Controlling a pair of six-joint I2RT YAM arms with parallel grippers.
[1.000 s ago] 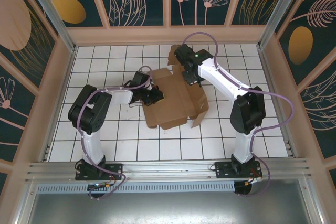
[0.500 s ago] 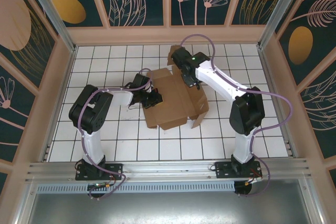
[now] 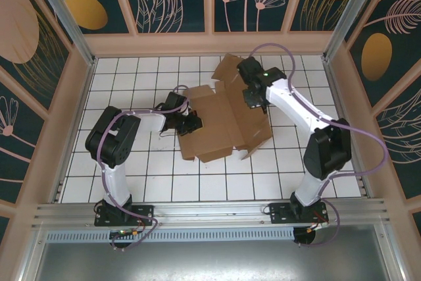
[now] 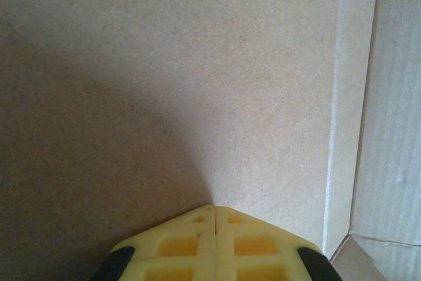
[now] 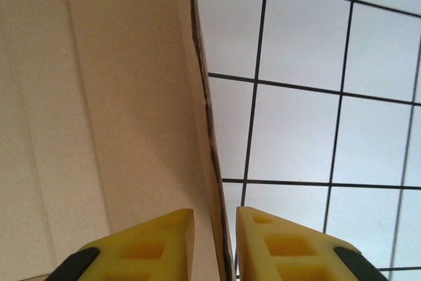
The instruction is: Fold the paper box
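The paper box [image 3: 220, 126] is a brown cardboard sheet, partly folded, lying on the white tiles at the centre. One flap [image 3: 229, 67] stands up at its far edge. My left gripper [image 3: 196, 123] is shut, and its yellow tips [image 4: 214, 207] press on a plain cardboard panel [image 4: 197, 64] at the box's left side. My right gripper [image 3: 253, 100] is at the far right part of the box. Its fingers [image 5: 215, 214] stand slightly apart, with the thin edge of an upright cardboard wall [image 5: 118, 97] between them and a gap on either side.
The tiled floor [image 3: 131, 162] is ringed by a low wooden frame [image 3: 210, 43] at the back and sides. An aluminium rail [image 3: 210, 212] with the arm bases runs along the near edge. The right wrist view has bare tiles [image 5: 302, 129] to the right of the cardboard.
My right arm has swung to the right, and the box's right side and far flap have shifted right with it. The left arm has stayed where it was.
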